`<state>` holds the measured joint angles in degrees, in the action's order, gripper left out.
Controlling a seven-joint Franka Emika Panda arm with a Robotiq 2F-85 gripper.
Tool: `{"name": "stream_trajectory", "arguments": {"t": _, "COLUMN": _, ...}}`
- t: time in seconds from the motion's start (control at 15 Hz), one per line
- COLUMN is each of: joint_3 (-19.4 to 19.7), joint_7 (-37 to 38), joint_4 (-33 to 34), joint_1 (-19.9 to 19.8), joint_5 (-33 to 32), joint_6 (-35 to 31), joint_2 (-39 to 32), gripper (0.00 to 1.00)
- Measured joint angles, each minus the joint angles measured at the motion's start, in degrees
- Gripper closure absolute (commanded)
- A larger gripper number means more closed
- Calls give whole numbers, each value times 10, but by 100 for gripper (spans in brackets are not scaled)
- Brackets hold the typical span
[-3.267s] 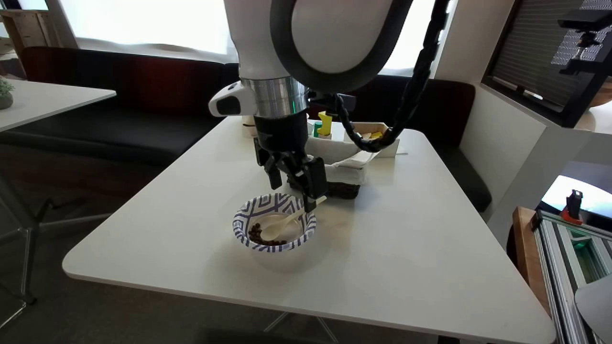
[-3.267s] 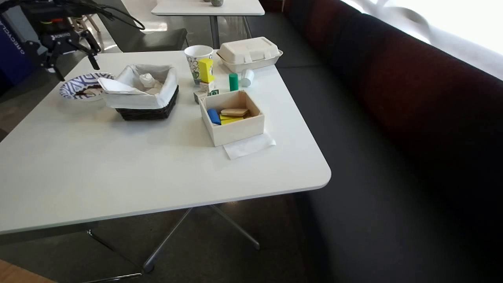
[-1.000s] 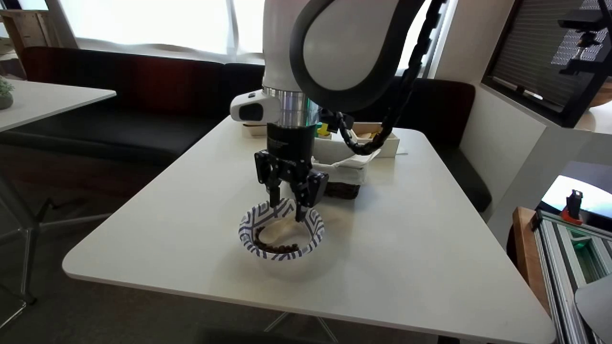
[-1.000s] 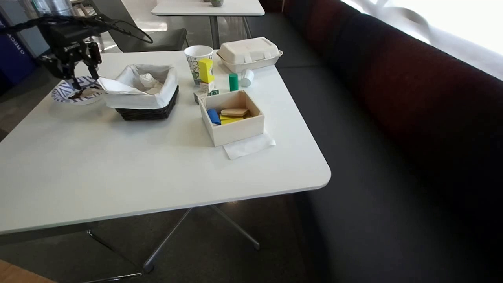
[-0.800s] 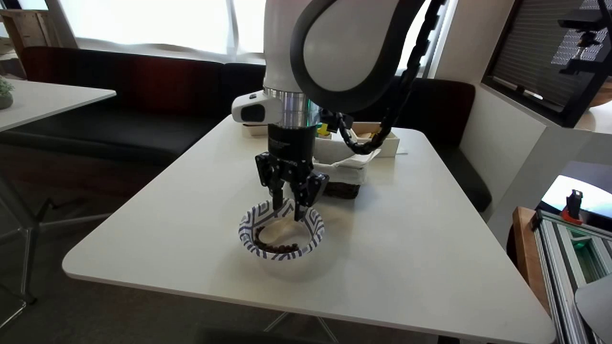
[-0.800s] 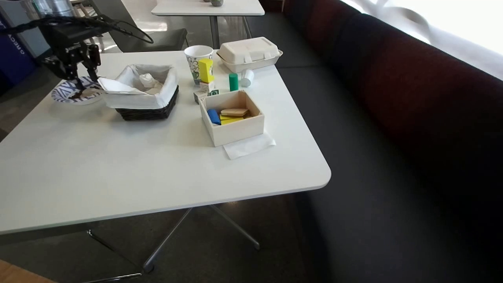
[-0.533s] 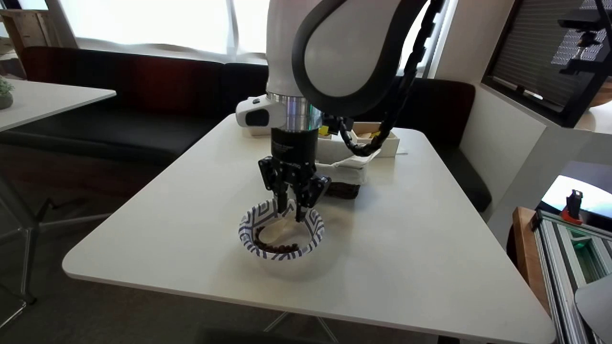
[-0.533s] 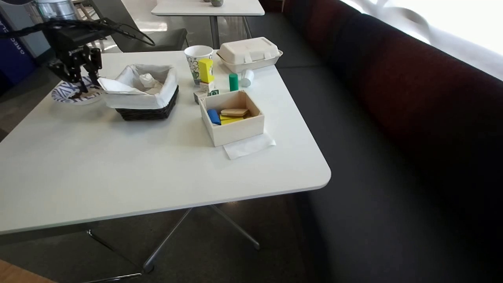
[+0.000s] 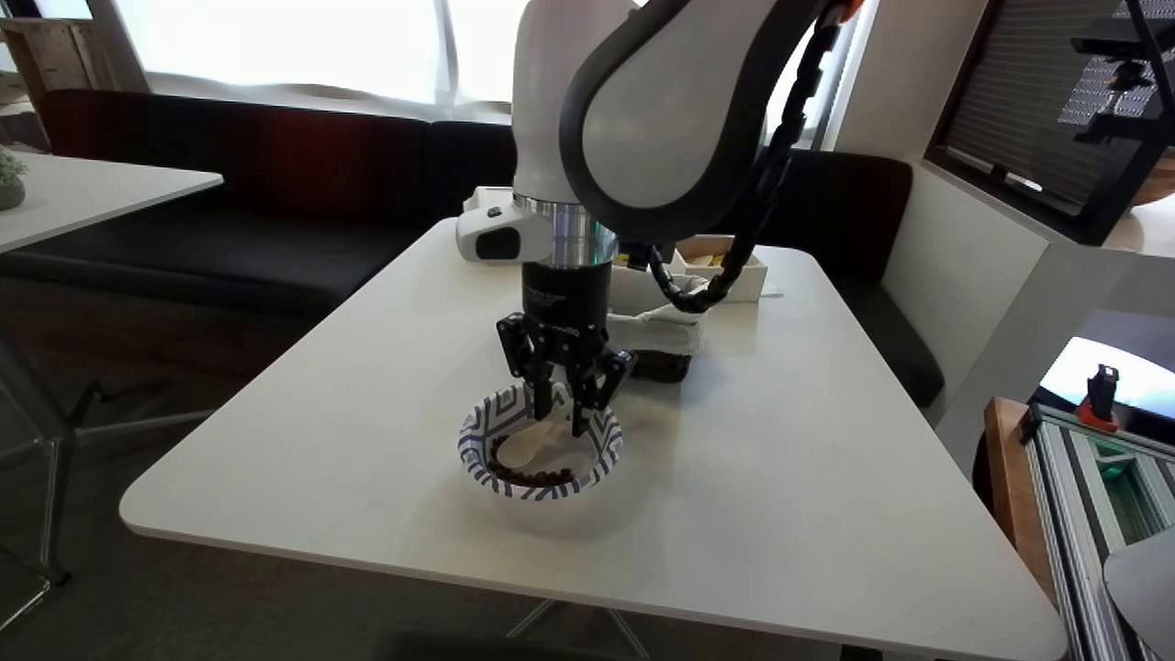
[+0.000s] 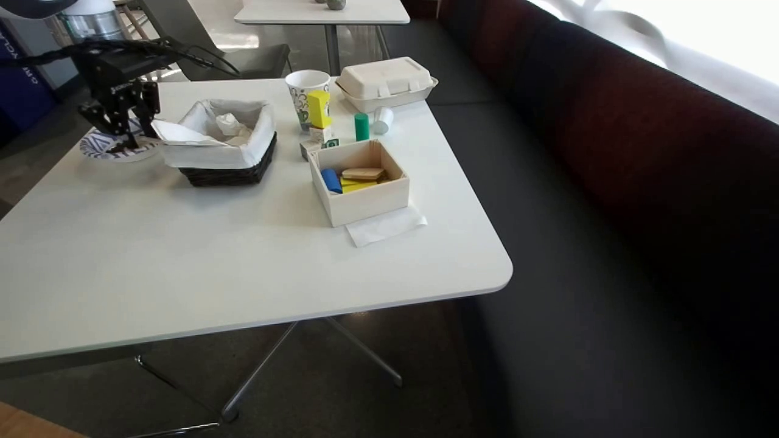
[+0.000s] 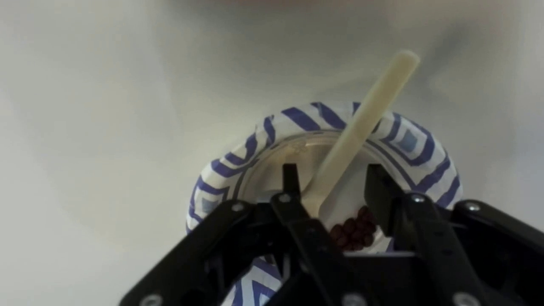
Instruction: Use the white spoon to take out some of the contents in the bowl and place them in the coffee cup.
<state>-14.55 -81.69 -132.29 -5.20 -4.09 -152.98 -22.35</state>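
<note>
Dropped the gripper (image 9: 561,422) lower over the bowl (image 9: 601,454) since a second ago and drew the fingers (image 11: 291,180) closer together; bowl in the same spot over that second. Going back a few seconds, see a small shift of the bowl toward the near edge of the table (image 9: 780,532) in an exterior view.

Got the fingers spread right now, white spoon (image 11: 361,125) showing in the gap. Clear space between the handle and the finger at the right of the wrist view; can't tell about contact with the opposite finger.

White spoon: tilted in the bowl, scoop end inside by the contents (image 11: 352,231), handle up over the rim and out past it. Contents: small dark red-brown round bits, bunched along the wall facing the table's near edge.

In an exterior view, find the bowl close to the left edge, near the lined basket (image 10: 222,176). Coffee cup (image 10: 299,98) upright toward the far edge, behind a yellow block (image 10: 318,109) perched on small boxes (image 10: 319,135). Takeout box (image 10: 384,82) at the far right corner; green cylinder (image 10: 361,127) and small white cup (image 10: 382,121) just in front. Wooden box (image 10: 374,204) toward the right edge, coloured pieces (image 10: 363,174) inside, white paper (image 10: 389,228) beside.
</note>
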Motion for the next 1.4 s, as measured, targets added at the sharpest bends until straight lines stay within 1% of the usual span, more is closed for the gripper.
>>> {"name": "stream_trajectory", "arguments": {"t": 0.07, "joint_3": 0, "joint_7": -2, "joint_4": 0, "joint_1": 0, "joint_5": 0, "joint_6": -4, "joint_2": -2, "gripper": 65}}
{"name": "stream_trajectory", "arguments": {"t": 0.13, "joint_3": 0, "joint_7": -4, "joint_4": 1, "joint_1": 0, "joint_5": 0, "joint_6": -8, "joint_2": -3, "gripper": 79}}
{"name": "stream_trajectory", "arguments": {"t": 0.27, "joint_3": 0, "joint_7": -6, "joint_4": 2, "joint_1": 0, "joint_5": 0, "joint_6": -10, "joint_2": -6, "gripper": 95}}
{"name": "stream_trajectory", "arguments": {"t": 0.33, "joint_3": 1, "joint_7": -7, "joint_4": 2, "joint_1": 0, "joint_5": 0, "joint_6": -10, "joint_2": -6, "gripper": 99}}
{"name": "stream_trajectory", "arguments": {"t": 0.4, "joint_3": 1, "joint_7": -7, "joint_4": 2, "joint_1": 0, "joint_5": 0, "joint_6": -10, "joint_2": -6, "gripper": 100}}
{"name": "stream_trajectory", "arguments": {"t": 0.47, "joint_3": 2, "joint_7": -7, "joint_4": 3, "joint_1": 0, "joint_5": 0, "joint_6": -11, "joint_2": -6, "gripper": 97}}
{"name": "stream_trajectory", "arguments": {"t": 0.6, "joint_3": 3, "joint_7": -7, "joint_4": 3, "joint_1": 1, "joint_5": -1, "joint_6": -11, "joint_2": -6, "gripper": 96}}
{"name": "stream_trajectory", "arguments": {"t": 0.73, "joint_3": 11, "joint_7": 1, "joint_4": 3, "joint_1": 10, "joint_5": -6, "joint_6": -11, "joint_2": -5, "gripper": 96}}
{"name": "stream_trajectory", "arguments": {"t": 0.87, "joint_3": 25, "joint_7": 27, "joint_4": 2, "joint_1": 27, "joint_5": -22, "joint_6": -11, "joint_2": 0, "gripper": 96}}
{"name": "stream_trajectory", "arguments": {"t": 1.2, "joint_3": 78, "joint_7": 162, "joint_4": -5, "joint_1": 91, "joint_5": -115, "joint_6": -8, "joint_2": 32, "gripper": 96}}
{"name": "stream_trajectory", "arguments": {"t": 1.4, "joint_3": 100, "joint_7": 253, "joint_4": -5, "joint_1": 122, "joint_5": -180, "joint_6": 13, "joint_2": 45, "gripper": 96}}
